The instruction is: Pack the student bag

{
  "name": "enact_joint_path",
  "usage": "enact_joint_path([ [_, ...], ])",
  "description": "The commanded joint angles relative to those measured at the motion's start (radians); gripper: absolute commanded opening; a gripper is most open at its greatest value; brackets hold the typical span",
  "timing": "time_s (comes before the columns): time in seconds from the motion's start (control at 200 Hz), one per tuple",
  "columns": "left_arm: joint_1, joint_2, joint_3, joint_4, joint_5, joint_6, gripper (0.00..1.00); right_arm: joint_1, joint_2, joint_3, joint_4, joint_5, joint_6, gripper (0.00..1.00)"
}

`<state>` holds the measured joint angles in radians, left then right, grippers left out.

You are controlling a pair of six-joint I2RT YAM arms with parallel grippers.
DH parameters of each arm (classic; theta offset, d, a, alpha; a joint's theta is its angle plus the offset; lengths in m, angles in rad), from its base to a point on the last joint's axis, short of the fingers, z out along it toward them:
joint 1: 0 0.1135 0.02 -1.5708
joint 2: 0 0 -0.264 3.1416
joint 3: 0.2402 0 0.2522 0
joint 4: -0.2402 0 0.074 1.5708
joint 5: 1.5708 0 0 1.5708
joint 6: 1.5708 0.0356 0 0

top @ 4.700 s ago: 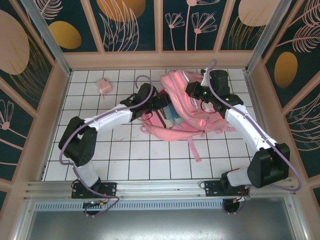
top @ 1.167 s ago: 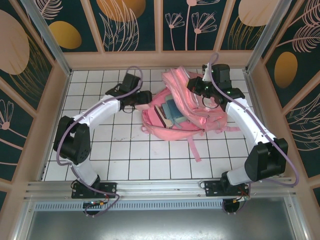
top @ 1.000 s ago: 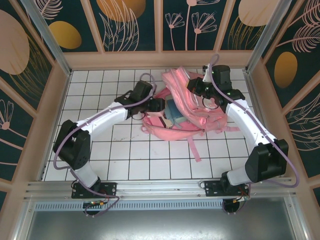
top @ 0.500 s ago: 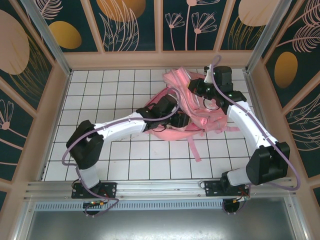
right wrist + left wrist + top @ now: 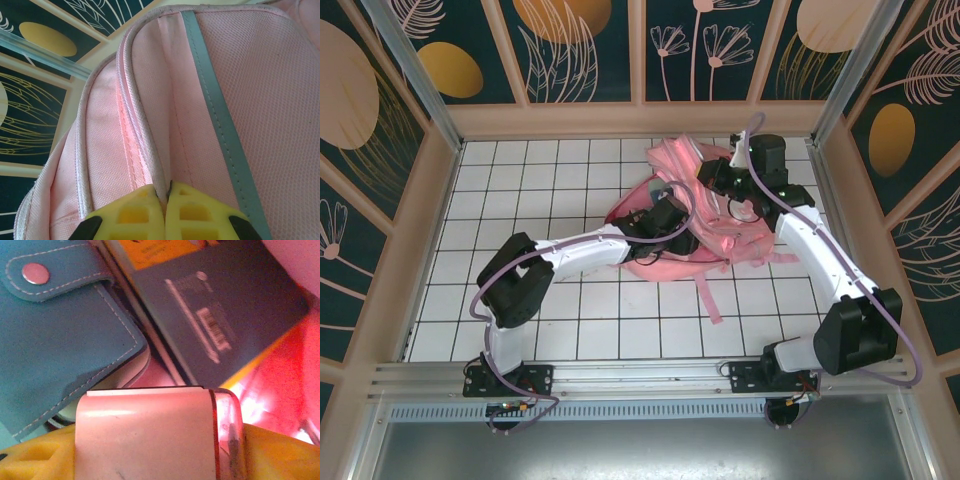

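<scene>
The student bag (image 5: 745,238), a large pink backpack, lies open at the back right of the table. My left gripper (image 5: 680,236) reaches into its opening, shut on a small pink box (image 5: 150,437) held between yellow fingers (image 5: 282,455). Just beyond the box lie a teal snap-button wallet (image 5: 60,330) and a dark blue book (image 5: 225,305) inside the bag. My right gripper (image 5: 712,176) is at the bag's top rim. In the right wrist view it (image 5: 166,192) is shut on a fold of the bag's pink fabric (image 5: 135,130), beside a grey strip (image 5: 220,115).
The bag's long pink strap (image 5: 708,296) trails toward the near edge over the white tiled table (image 5: 520,200). Wooden-framed patterned walls (image 5: 410,200) close in the left, back and right sides.
My left arm has swung right from the bag's left edge into its opening, carrying the pink box. The right gripper has kept its hold on the rim.
</scene>
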<state>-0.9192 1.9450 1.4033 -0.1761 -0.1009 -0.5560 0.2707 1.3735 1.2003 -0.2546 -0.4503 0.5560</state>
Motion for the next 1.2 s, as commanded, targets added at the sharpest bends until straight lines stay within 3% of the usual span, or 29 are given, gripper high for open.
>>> enact_joint_path([
  [0.0, 0.003, 0.016, 0.031, -0.014, -0.162, -0.008, 0.41, -0.013, -0.058, -0.009, 0.084, -0.027, 0.03, 0.0],
  [0.06, 0.003, 0.03, 0.045, -0.015, -0.159, 0.002, 0.41, -0.012, -0.057, -0.012, 0.087, -0.031, 0.031, 0.0],
  [0.3, -0.007, 0.068, 0.042, 0.011, 0.032, 0.015, 0.48, -0.012, -0.054, -0.018, 0.085, -0.025, 0.03, 0.0],
  [0.37, -0.012, 0.063, 0.025, 0.009, 0.061, 0.024, 0.57, -0.013, -0.053, -0.02, 0.087, -0.024, 0.028, 0.0],
  [0.495, -0.01, 0.021, 0.015, -0.029, 0.043, 0.013, 0.81, -0.012, -0.045, -0.021, 0.091, -0.024, 0.03, 0.0],
  [0.65, -0.01, -0.075, -0.008, -0.053, -0.015, -0.015, 0.98, -0.013, -0.038, -0.025, 0.094, -0.024, 0.028, 0.0],
  [0.946, 0.031, -0.301, -0.141, -0.154, -0.132, -0.128, 0.98, 0.008, -0.011, -0.042, 0.1, -0.029, 0.022, 0.0],
  [1.191, 0.087, -0.513, -0.295, -0.239, -0.218, -0.261, 0.96, 0.117, 0.05, -0.093, 0.119, 0.007, 0.015, 0.05],
])
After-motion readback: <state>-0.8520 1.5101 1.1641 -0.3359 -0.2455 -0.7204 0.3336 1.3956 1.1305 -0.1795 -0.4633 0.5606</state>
